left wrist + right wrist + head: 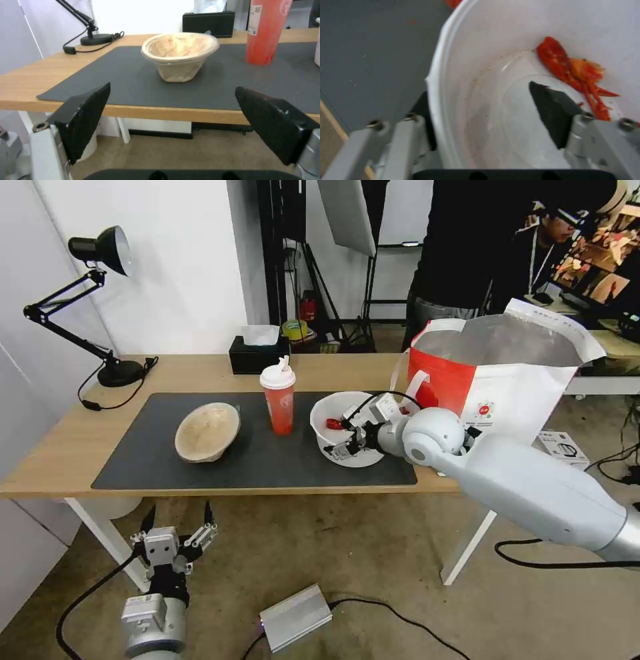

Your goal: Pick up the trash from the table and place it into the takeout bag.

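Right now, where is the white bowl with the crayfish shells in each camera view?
Head view: white bowl on the mat's right part, right hand at its rim.
Left wrist view: a white sliver past the red cup.
Right wrist view: close up, the hand astride its wall.
Shared landmark: dark grey mat.
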Controlling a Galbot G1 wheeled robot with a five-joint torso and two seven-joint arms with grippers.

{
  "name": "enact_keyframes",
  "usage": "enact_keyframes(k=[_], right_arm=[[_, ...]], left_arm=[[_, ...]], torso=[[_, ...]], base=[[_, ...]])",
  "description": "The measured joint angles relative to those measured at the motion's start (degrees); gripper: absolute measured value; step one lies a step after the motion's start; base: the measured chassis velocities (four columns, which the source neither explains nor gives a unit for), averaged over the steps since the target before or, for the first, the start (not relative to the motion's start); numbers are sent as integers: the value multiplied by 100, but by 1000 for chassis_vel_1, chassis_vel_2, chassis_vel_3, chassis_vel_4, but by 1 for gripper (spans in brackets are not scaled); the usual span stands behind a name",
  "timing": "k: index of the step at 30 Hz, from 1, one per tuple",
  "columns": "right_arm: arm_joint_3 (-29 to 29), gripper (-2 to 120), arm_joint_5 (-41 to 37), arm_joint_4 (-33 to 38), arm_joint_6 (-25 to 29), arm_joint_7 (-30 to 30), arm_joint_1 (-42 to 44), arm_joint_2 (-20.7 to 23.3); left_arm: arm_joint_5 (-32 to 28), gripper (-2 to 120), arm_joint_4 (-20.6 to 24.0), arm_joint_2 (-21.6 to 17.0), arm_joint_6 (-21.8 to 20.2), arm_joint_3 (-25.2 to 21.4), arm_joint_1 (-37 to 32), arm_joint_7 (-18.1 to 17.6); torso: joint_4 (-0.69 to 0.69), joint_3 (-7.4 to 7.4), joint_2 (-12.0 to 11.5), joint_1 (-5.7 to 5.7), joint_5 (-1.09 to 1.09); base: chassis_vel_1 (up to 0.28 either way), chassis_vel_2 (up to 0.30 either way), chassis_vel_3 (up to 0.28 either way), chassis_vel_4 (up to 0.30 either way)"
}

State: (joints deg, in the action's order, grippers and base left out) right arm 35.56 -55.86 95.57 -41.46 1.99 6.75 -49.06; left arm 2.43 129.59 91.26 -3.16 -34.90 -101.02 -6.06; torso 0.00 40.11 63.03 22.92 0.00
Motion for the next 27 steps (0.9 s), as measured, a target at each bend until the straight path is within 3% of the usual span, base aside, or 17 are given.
enact_keyframes(k=[13, 15, 18, 27], right_arm=[[74, 18, -2, -93, 5, 72, 32, -171], [78, 7, -1, -115, 5, 100, 41, -224], [83, 0, -5, -131, 7, 135, 42, -260], [115, 0, -77, -153, 7, 210, 47, -338]], left_arm=[[-2, 100, 8, 2, 7, -1, 1, -8], [-5, 100, 8, 2, 9, -2, 1, -10], [-8, 100, 7, 2, 11, -4, 2, -12], [-13, 100, 9, 2, 14, 0, 1, -15]], torso=[[0, 0, 0, 0, -1], [-1, -1, 0, 0, 0], [-1, -1, 0, 0, -1], [-1, -1, 0, 0, 0]], base=[[0, 0, 0, 0], [0, 0, 0, 0], [0, 0, 0, 0], [0, 0, 0, 0]])
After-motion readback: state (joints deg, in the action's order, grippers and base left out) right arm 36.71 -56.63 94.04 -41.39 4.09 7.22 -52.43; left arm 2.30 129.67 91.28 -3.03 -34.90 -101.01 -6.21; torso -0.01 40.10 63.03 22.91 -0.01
